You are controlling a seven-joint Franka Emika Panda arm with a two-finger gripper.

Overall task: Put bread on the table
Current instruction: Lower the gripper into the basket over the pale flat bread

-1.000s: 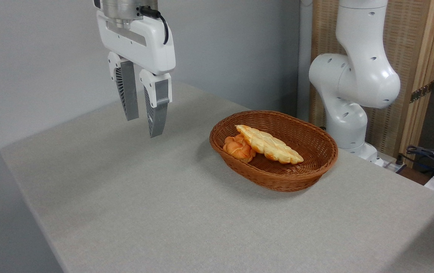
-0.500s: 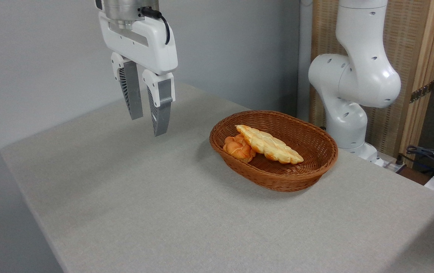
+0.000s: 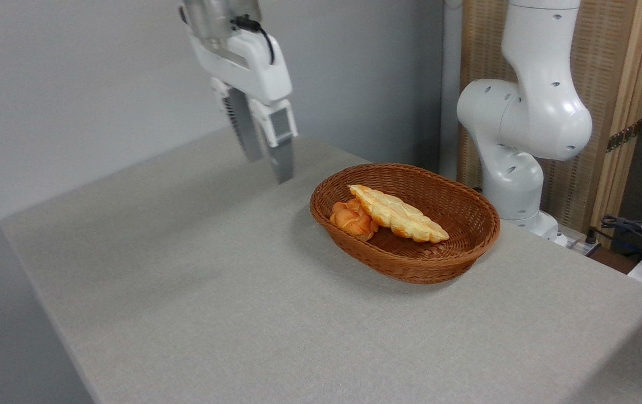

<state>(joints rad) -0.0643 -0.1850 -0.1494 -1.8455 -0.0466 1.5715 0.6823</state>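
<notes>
The bread (image 3: 400,215), a pale golden braided loaf, lies slanted inside the brown wicker basket (image 3: 411,270), its left end leaning on a small orange knotted bun (image 3: 351,219). The basket stands on the grey textured table (image 3: 203,292). My gripper (image 3: 269,170) hangs in the air above the table's far side, left of the basket and higher than its rim. It is open, with a narrow gap between its fingers and nothing in that gap. It touches neither the bread nor the basket.
The arm's white base and lower links (image 3: 523,129) rise behind the basket at the right. A wooden screen (image 3: 607,84) stands behind them, and cables (image 3: 641,230) lie off the table's right edge. A grey wall runs along the back.
The gripper has moved right toward the basket, turned about its axis so its fingers look closer together, and tilted. Bread, bun and basket have not moved.
</notes>
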